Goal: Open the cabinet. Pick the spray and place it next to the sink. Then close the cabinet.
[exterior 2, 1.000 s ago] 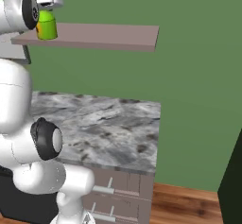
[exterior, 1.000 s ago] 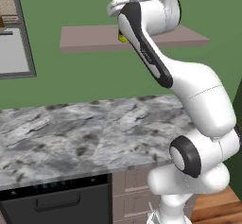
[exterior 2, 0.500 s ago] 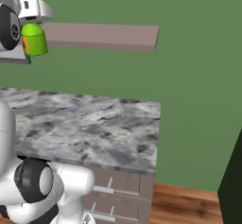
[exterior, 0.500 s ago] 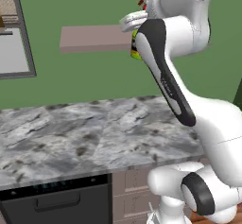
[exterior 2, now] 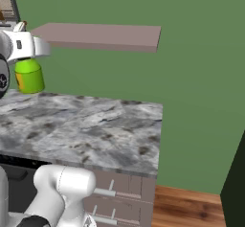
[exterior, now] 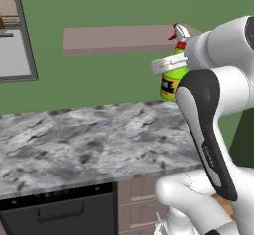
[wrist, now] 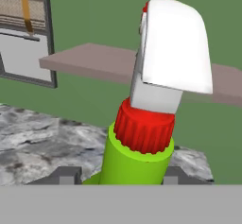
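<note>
Spray (wrist: 137, 159) pinched high on its green body between the jaws, carried upright high over the marble desk (exterior: 89, 145) just below the shelf (exterior: 114, 38); liable to slip or tip if swung fast, or clip that shelf edge.

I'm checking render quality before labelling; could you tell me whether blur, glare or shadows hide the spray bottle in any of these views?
Left base view: sharp, flat lighting, no glare; the arm covers part of the spray. Right base view: the spray is crisp and evenly lit. Hand view: the spray looms large, its base cut off, with soft shading on the white head.
</note>
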